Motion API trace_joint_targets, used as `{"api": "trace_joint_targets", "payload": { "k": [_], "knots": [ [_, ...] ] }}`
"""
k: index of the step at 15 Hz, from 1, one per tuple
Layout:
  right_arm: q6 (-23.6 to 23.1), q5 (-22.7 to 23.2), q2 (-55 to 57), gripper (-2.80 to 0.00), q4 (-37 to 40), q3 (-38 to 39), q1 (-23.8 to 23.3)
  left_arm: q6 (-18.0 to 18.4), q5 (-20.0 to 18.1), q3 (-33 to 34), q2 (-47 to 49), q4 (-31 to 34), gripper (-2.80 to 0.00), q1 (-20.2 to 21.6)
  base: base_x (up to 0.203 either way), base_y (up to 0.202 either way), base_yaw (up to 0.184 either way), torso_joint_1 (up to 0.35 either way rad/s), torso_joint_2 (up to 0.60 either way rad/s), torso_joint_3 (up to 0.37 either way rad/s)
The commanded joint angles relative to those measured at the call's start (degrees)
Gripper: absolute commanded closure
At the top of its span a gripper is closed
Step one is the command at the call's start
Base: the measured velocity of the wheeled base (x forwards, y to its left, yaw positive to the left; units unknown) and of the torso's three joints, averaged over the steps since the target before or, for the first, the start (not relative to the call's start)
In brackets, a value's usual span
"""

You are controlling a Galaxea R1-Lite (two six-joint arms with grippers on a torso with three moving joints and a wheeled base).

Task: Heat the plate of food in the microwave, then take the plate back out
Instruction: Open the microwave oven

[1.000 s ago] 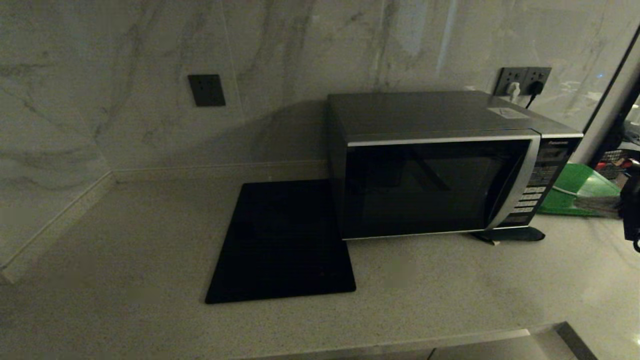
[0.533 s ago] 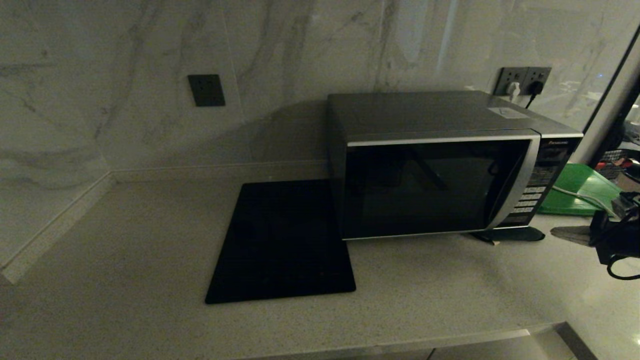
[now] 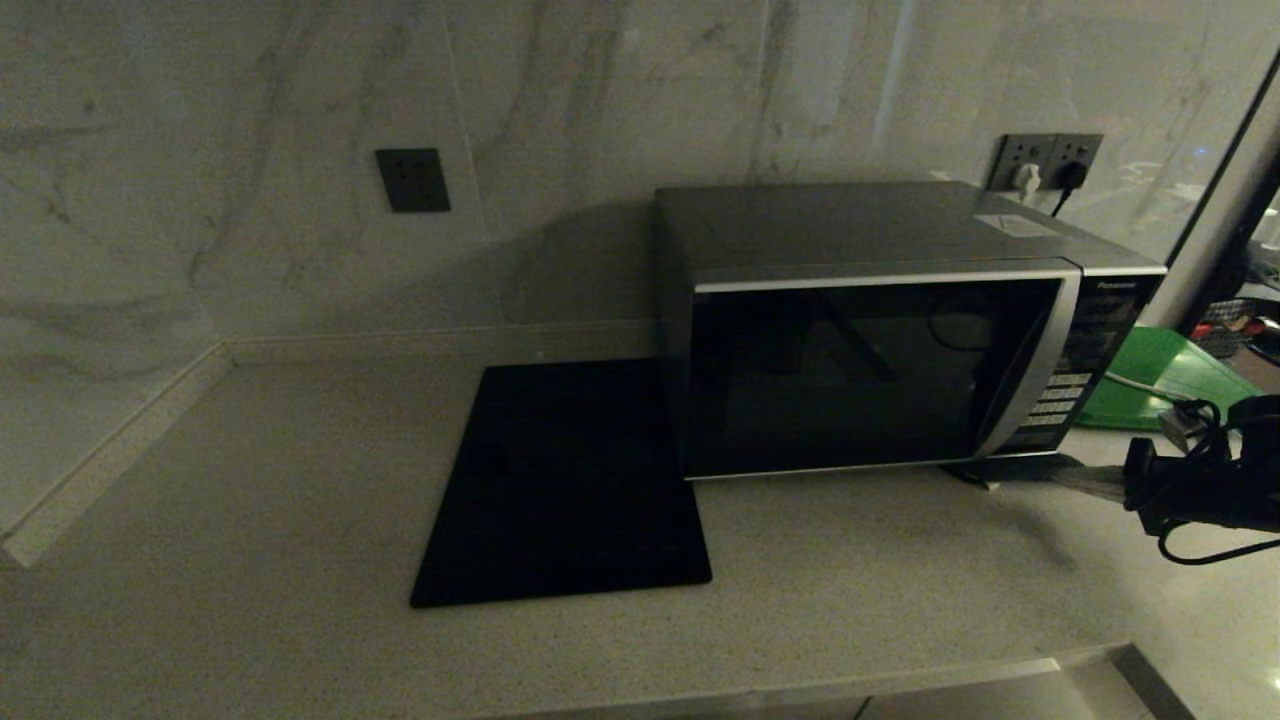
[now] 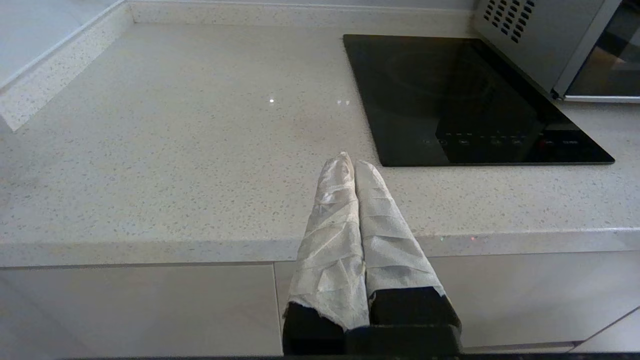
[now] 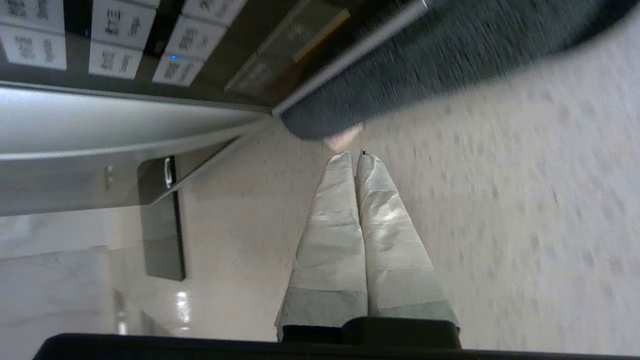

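Inspecting risk | right gripper (image 5: pixel 356 159) fingers pressed together, empty, microwave (image 3: pixel 880 330) panel just beyond fingertips | left gripper (image 4: pixel 350 162) likewise closed | we judged closed tips could scrape panel, missing handle.

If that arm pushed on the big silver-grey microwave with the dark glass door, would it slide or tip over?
Probably neither. The boxy silver-grey microwave is wide and low, so it looks hard to tip. It sits flat on the speckled stone counter and looks heavy, so a light push would likely not slide it. The closed right gripper is pointed near its lower front corner.
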Motion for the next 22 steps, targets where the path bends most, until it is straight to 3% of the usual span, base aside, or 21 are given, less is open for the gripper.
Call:
{"api": "trace_joint_targets", "payload": {
  "k": [1,10,22],
  "knots": [
    [0.13,0.36,1.52,0.0,-1.92,-0.25,0.46,-0.03,0.08,0.0,-0.01,-0.02,0.0,0.01,0.0,0.0,0.0,0.0,0.0,0.0],
    [0.21,4.22,1.72,0.0,-6.21,-2.16,1.0,-0.03,0.08,0.0,-0.01,-0.02,0.0,0.01,0.0,0.0,0.0,0.0,0.0,0.0],
    [0.57,4.14,4.27,0.0,-8.73,-6.95,3.46,-0.03,0.04,0.0,-0.01,-0.02,0.0,0.01,0.0,0.0,0.0,0.0,0.0,0.0]
  ]
}}
